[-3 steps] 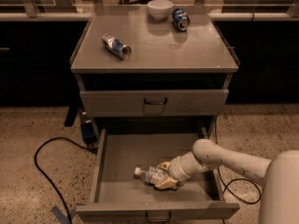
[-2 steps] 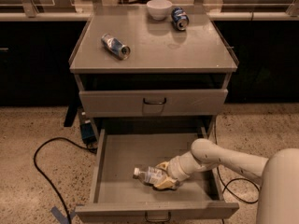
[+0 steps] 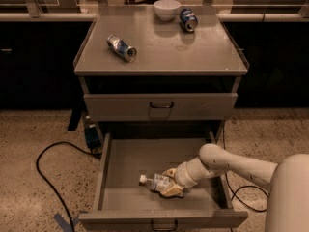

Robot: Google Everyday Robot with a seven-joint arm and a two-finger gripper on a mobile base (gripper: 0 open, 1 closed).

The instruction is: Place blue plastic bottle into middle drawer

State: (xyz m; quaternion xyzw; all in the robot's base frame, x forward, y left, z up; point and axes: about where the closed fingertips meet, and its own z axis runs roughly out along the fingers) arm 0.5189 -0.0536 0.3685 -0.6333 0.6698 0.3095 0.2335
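The middle drawer (image 3: 126, 159) is pulled wide open at the bottom of the grey cabinet. The blue plastic bottle (image 3: 153, 181) lies on its side on the drawer floor, white cap pointing left. My gripper (image 3: 170, 183) reaches in from the right, low inside the drawer. Its fingers (image 3: 172, 193) sit on either side of the bottle's rear end, starting to open. My pale arm (image 3: 231, 164) crosses the drawer's right wall.
The upper drawer (image 3: 161, 106) is shut. On the cabinet top lie two blue-and-silver cans (image 3: 121, 48) (image 3: 188, 19) and a white bowl (image 3: 166, 9). A black cable (image 3: 46, 178) and a blue box (image 3: 91, 135) are on the floor at the left.
Almost nothing has changed. The gripper and the bottle stay in the same spot in the drawer, with only a slight shift of the arm.
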